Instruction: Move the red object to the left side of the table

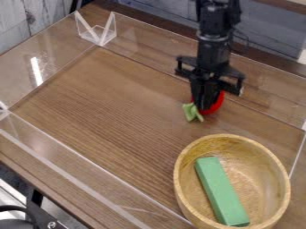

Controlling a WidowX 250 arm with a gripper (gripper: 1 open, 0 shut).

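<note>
I see the toy strawberry (203,105), bright red with a light green leafy stub, on the wood-grain table (107,107) right of centre, near the bamboo bowl (234,184). My gripper (209,100) points down, jaws clamped on it.

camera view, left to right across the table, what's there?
clear acrylic stand at far left → tool shut on the red object → bamboo bowl holding the green block
</note>
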